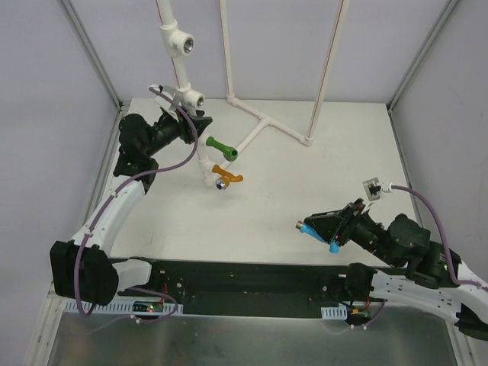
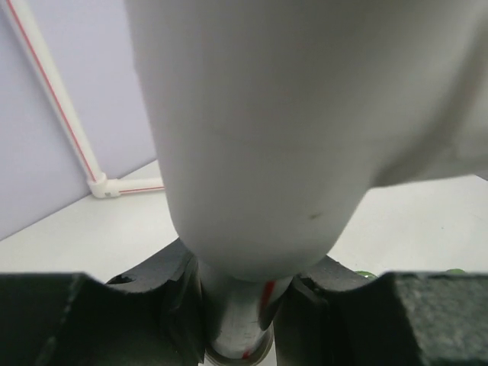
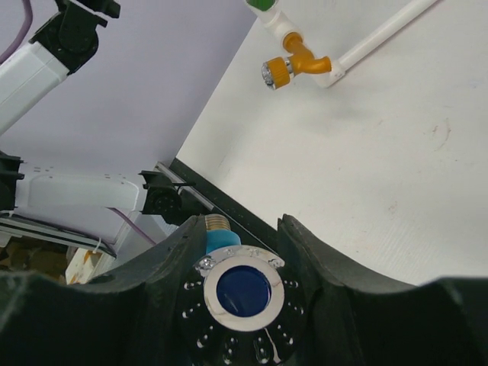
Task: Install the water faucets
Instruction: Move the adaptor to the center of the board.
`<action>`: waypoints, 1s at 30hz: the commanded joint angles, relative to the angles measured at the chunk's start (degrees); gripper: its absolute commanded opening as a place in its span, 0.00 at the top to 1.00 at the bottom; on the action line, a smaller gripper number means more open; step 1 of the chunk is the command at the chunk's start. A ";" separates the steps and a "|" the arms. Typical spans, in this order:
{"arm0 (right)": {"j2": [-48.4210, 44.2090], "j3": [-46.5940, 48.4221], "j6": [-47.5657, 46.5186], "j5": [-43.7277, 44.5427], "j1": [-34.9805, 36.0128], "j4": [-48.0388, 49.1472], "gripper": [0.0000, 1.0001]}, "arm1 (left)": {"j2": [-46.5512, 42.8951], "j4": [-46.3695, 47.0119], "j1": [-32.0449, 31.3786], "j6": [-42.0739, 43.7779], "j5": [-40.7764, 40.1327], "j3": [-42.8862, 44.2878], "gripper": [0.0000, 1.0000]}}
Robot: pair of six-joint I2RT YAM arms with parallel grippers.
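Observation:
A light blue faucet [image 1: 316, 231] is held above the table's near right part, with my right gripper [image 1: 324, 225] shut on it. In the right wrist view the blue faucet [image 3: 242, 288] sits between the jaws of that gripper [image 3: 236, 244], its shiny round end facing the camera and its brass thread pointing away. The green faucet [image 1: 221, 146] and the orange faucet [image 1: 227, 177] sit on the slanted white pipe [image 1: 204, 162]. My left gripper [image 1: 197, 124] is shut on that pipe just below a white tee fitting [image 1: 191, 99]. Up close, the pipe [image 2: 240, 309] with its red stripe is pinched in the left gripper [image 2: 238, 305].
A white pipe frame [image 1: 263, 118] stands at the back of the table, with a second tee fitting [image 1: 177, 42] higher up. Grey walls close both sides. A black rail [image 1: 244, 282] runs along the near edge. The orange faucet [image 3: 293, 65] shows far ahead of the right wrist.

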 commanded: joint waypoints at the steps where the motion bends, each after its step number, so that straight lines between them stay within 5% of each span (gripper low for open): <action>1: 5.65 6.98 -5.48 3.62 0.31 -0.38 1.00 | -10.00 -3.58 -6.68 -11.30 5.90 -3.51 1.00; 15: 23.75 24.82 -20.85 3.19 0.93 7.70 1.00 | -32.88 -17.94 -21.98 -13.92 -8.42 -16.71 1.00; 22: 33.52 38.98 -29.92 9.16 2.07 -1.26 1.00 | -27.44 -19.18 -27.43 -13.40 -17.73 -14.43 1.00; 30: 33.70 36.62 -30.71 19.44 6.63 4.87 1.00 | -20.32 -17.77 -34.99 -14.27 -31.02 -10.30 1.00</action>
